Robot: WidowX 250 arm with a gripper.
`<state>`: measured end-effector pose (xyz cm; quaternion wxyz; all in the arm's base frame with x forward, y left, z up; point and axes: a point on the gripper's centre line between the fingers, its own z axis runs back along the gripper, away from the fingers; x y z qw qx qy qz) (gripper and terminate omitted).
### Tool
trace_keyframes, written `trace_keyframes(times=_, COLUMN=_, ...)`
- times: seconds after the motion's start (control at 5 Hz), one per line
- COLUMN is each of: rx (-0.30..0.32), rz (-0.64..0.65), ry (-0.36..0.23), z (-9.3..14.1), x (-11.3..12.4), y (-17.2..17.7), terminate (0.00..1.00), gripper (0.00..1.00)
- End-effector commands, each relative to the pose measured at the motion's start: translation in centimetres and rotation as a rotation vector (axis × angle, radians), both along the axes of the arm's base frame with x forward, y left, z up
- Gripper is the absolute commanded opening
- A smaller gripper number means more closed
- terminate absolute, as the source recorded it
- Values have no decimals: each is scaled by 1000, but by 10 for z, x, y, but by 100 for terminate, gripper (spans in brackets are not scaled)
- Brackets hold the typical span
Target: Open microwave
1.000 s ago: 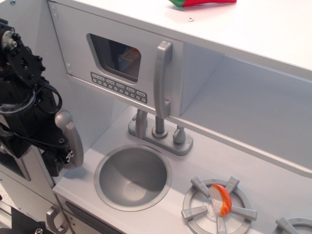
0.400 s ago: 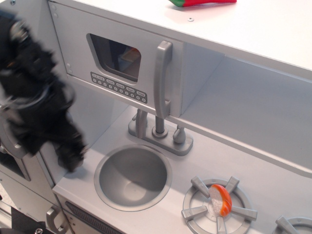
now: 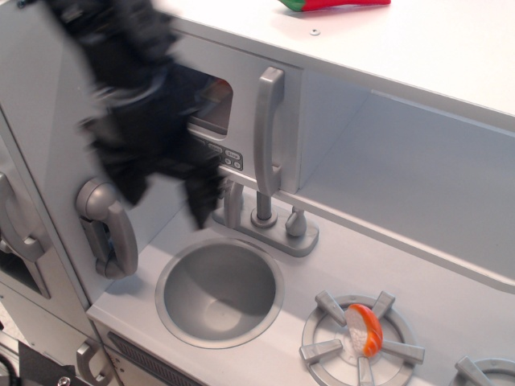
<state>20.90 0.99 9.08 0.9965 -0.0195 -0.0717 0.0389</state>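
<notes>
The microwave (image 3: 241, 72) is a light grey compartment at upper left, its flat door shut. Its tall silver handle (image 3: 267, 133) stands at the door's right edge. My black arm and gripper (image 3: 197, 197) are heavily blurred in front of the door, covering most of the dark window and the left buttons. The gripper's lower tip hangs left of the handle, above the sink, apart from the handle. The blur hides how its fingers stand.
A grey toy phone handset (image 3: 107, 229) hangs on the left wall. A silver faucet (image 3: 261, 217) stands behind the round sink (image 3: 219, 291). An orange and white toy (image 3: 362, 330) lies on the burner. A red and green object (image 3: 338, 4) lies on top.
My arm has swung from the far left, beside the phone handset, up and right across the microwave door. The handset is now uncovered. The door has not moved.
</notes>
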Motion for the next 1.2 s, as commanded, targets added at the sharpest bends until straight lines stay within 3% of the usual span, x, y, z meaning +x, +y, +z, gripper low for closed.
trace_keyframes(times=0.0, rx=-26, rz=20, ry=-138, z=29, x=39, y=-13, terminate=0, gripper=100)
trace_keyframes(times=0.4, rx=4, rz=42, ry=-211, z=33, x=58, y=-11, terminate=0, gripper=100)
trace_keyframes(times=1.0, rx=19, rz=87, ry=-229, z=27, x=87, y=-10, terminate=0, gripper=100)
